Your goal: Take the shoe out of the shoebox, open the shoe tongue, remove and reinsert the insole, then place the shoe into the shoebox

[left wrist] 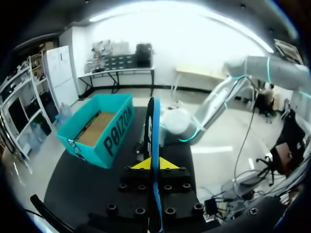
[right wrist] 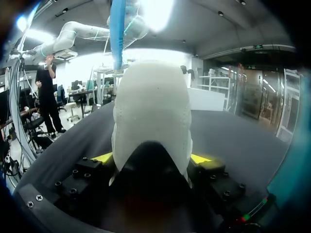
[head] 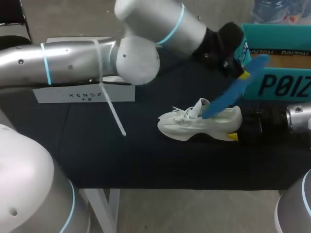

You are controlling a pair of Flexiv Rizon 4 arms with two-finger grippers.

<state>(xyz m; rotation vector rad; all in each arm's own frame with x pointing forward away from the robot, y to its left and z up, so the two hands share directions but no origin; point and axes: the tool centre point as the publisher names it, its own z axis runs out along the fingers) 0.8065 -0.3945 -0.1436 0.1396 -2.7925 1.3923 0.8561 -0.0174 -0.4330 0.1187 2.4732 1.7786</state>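
A white shoe (head: 199,124) stands upright on the black table, toe to the left, its tongue raised. My right gripper (head: 236,128) comes in from the right and is shut on the heel; in the right wrist view the heel (right wrist: 153,116) fills the space between the yellow fingertips (right wrist: 201,158). My left arm reaches across from the left, and its gripper (head: 244,73) is shut on the upper end of a blue insole (head: 233,92). The insole slants down with its lower end at the shoe's opening. In the left wrist view it (left wrist: 152,131) stands edge-on between the yellow tips.
The teal shoebox (head: 277,82) stands open at the back right, just behind the left gripper. A white box with a loose white strap (head: 112,109) lies at the back left. The table's front edge runs close below the shoe.
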